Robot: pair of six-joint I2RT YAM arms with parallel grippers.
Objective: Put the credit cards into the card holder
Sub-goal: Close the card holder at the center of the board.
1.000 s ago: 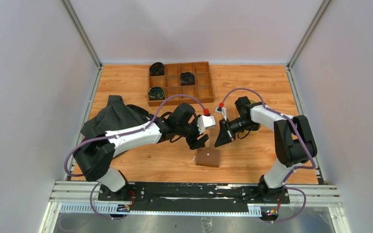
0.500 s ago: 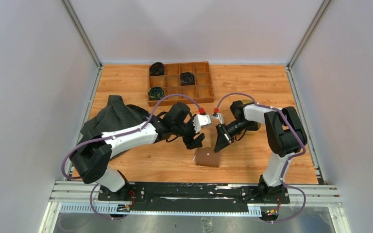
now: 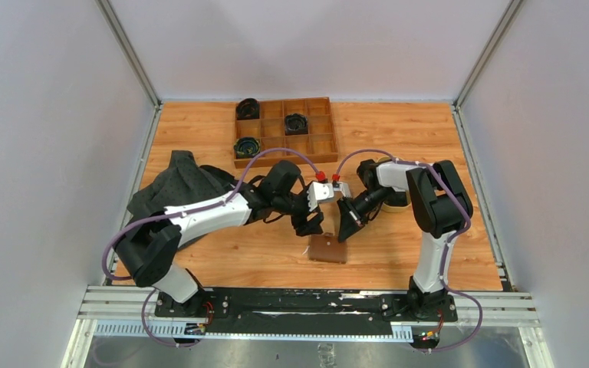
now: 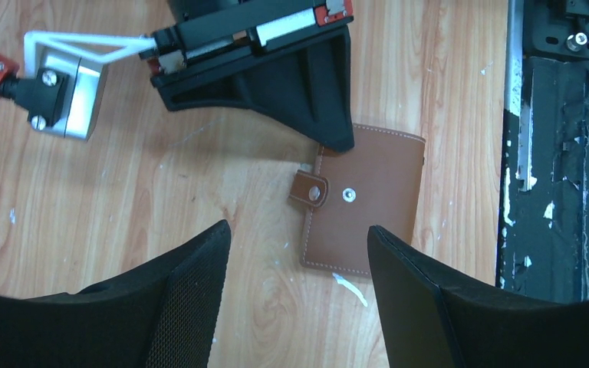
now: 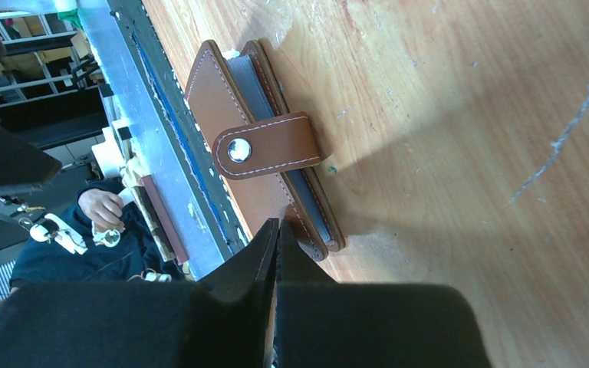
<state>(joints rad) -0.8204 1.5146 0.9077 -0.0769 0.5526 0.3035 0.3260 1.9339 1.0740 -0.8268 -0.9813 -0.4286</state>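
The card holder [image 3: 328, 248] is a brown leather wallet lying closed on the wooden table near the front edge, its strap unsnapped [image 5: 238, 149]. My right gripper [image 3: 345, 228] is shut with nothing between its fingers. Its tip [image 5: 274, 227] rests against the wallet's corner [image 4: 337, 143]. My left gripper [image 4: 297, 230] hangs open above the table beside the wallet [image 4: 368, 199], touching nothing. A pale sliver [image 4: 349, 287] lies at the wallet's left edge; I cannot tell what it is. The credit cards are out of view.
A wooden compartment tray [image 3: 333, 130] with three black round parts stands at the back. A dark cloth [image 3: 180, 184] lies at the left under my left arm. A tan dish [image 3: 393, 202] is partly hidden under my right arm. The black base rail [image 4: 560, 153] runs just past the wallet.
My right gripper has closed fully and moved down until its tip reached the wallet's corner. My left gripper has stayed open.
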